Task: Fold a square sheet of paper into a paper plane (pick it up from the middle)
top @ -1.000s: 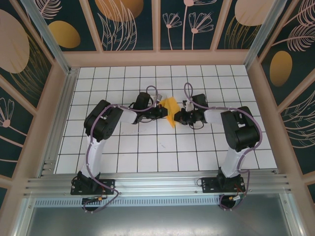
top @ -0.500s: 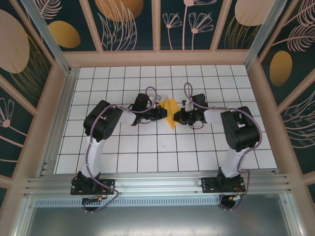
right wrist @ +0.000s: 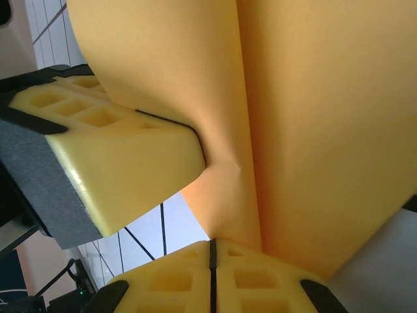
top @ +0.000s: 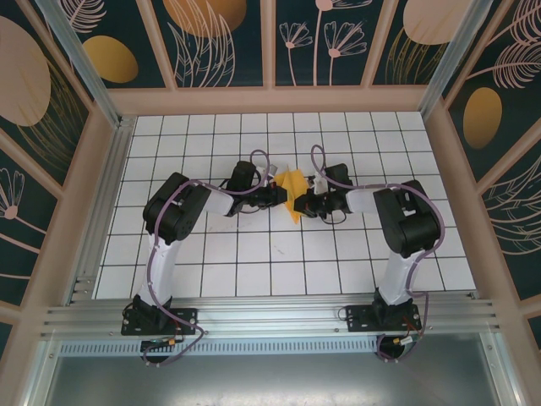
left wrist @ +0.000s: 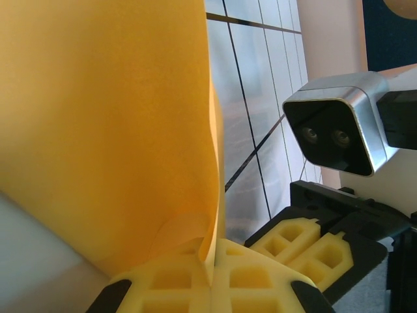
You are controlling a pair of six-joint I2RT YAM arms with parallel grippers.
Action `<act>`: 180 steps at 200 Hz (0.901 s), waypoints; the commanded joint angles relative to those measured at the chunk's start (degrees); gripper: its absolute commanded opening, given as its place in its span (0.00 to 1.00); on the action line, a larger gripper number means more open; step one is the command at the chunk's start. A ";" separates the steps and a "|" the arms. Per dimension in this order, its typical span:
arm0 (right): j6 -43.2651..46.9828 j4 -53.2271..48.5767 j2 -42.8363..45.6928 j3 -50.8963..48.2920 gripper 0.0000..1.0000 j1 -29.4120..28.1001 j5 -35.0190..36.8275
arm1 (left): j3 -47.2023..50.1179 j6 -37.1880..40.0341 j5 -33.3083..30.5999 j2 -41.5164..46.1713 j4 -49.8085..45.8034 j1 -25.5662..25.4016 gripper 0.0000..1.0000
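Note:
The square sheet of paper (top: 294,188), orange and folded along a ridge, hangs above the middle of the gridded table between both grippers. My left gripper (top: 282,196) is shut on its left side; in the left wrist view the paper (left wrist: 104,130) rises out of the closed seam of the left gripper (left wrist: 213,277). My right gripper (top: 307,201) is shut on the opposite side; in the right wrist view a corner of the paper (right wrist: 313,130) runs down into the closed seam of the right gripper (right wrist: 212,257). The two grippers almost touch.
The white gridded table (top: 254,271) is ringed by a wooden frame (top: 270,100) with patterned walls. The left gripper's yellow finger (right wrist: 117,156) sits close against the paper in the right wrist view. The right wrist's camera (left wrist: 335,130) looms near in the left wrist view.
My right gripper has shifted slightly left, closer to the paper and the left gripper. The left arm and the paper have stayed in place.

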State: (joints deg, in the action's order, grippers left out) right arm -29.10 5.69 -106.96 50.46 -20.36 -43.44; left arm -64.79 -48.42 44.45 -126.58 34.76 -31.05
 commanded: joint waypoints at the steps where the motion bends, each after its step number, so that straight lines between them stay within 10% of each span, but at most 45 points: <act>1: -0.61 1.58 -1.23 0.23 0.11 -0.67 -1.49 | 0.81 1.57 -0.86 1.94 -1.72 0.46 0.00; 128: -0.60 1.42 -2.76 -0.80 0.12 -1.00 0.65 | 0.72 2.81 -6.32 4.90 -5.47 0.73 0.26; 180: -0.49 1.51 -2.45 -0.27 0.13 -1.31 0.17 | -0.06 4.68 -8.47 4.43 -9.10 0.80 0.09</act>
State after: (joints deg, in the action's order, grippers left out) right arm -29.32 7.22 -108.60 50.46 -20.84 -43.29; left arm -64.64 -46.06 37.60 -123.35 28.75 -30.63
